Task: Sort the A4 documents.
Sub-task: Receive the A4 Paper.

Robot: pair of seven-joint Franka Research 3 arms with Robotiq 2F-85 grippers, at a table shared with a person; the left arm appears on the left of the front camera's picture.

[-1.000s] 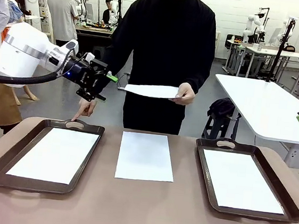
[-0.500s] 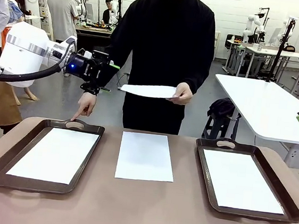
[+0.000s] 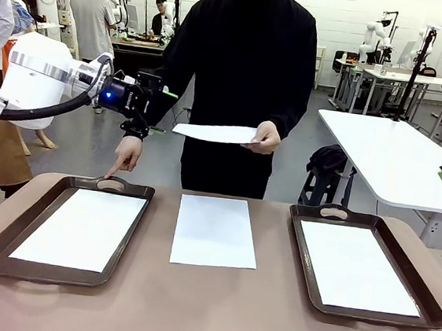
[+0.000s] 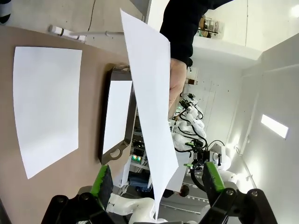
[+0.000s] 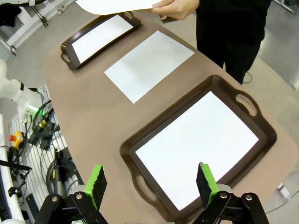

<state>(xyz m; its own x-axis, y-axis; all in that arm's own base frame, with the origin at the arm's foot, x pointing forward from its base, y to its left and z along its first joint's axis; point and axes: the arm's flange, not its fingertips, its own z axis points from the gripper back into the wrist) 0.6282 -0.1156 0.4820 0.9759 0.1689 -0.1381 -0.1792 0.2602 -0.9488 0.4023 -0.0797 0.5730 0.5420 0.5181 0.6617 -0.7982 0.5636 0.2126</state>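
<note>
Left wrist view: left tool (image 4: 157, 173) spread wide, held document (image 4: 149, 84) seemingly between jaws.

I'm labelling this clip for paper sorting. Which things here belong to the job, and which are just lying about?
Job: held sheet, middle sheet, left-tray sheet, right-tray sheet, left tray, right tray, left gripper, pointing hand.
Lying about: white side table, dark bundle beside it.

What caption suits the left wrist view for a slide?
Open left end effector lined up with the A4 sheet a person's hand holds out.
</note>
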